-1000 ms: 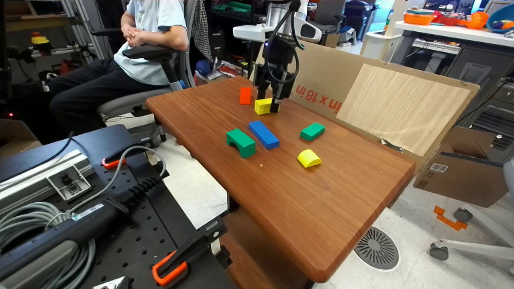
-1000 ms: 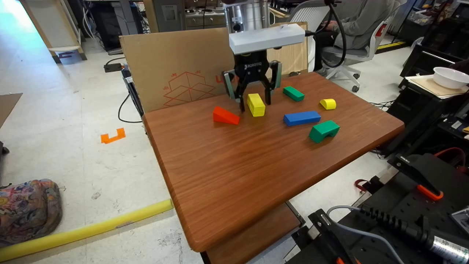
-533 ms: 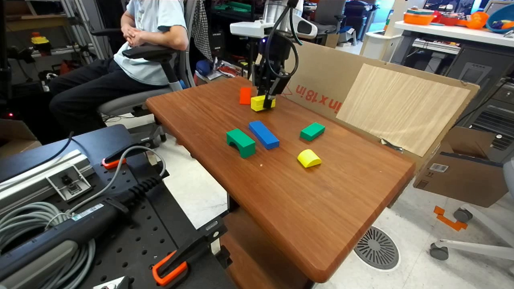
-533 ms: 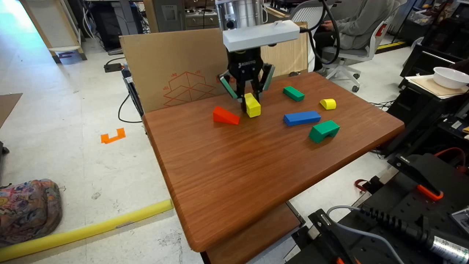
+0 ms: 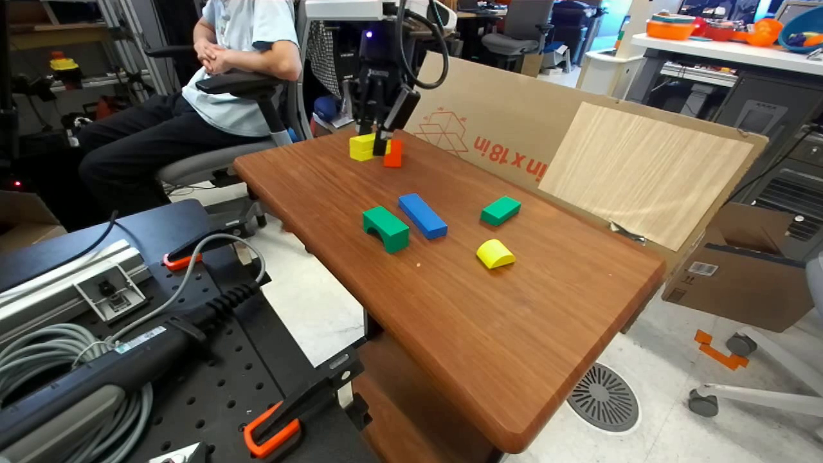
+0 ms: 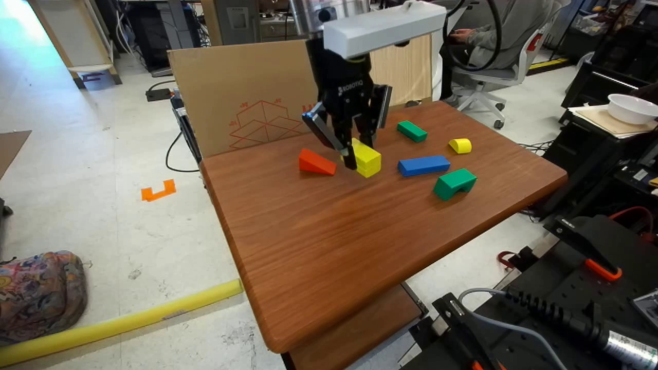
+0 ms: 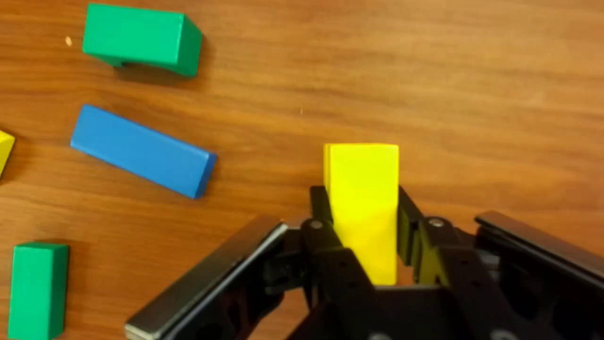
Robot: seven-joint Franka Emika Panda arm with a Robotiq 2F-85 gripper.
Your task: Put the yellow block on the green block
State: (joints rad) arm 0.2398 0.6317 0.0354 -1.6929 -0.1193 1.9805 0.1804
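Bright yellow block [image 7: 363,174], black gripper [image 6: 359,152]

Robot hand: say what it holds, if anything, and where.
The hand grips the yellow block by its two long sides; whether the yellow layer beneath is gripped too is unclear.

The hand [image 7: 362,197] clasps the yellow block [image 7: 363,210]. Left in the wrist view, from top down, the counter [image 7: 495,94] bears a green arch [image 7: 137,38], blue block [image 7: 144,151] and green brick [image 7: 34,290]; the edge cuts another yellow piece [image 7: 4,148].
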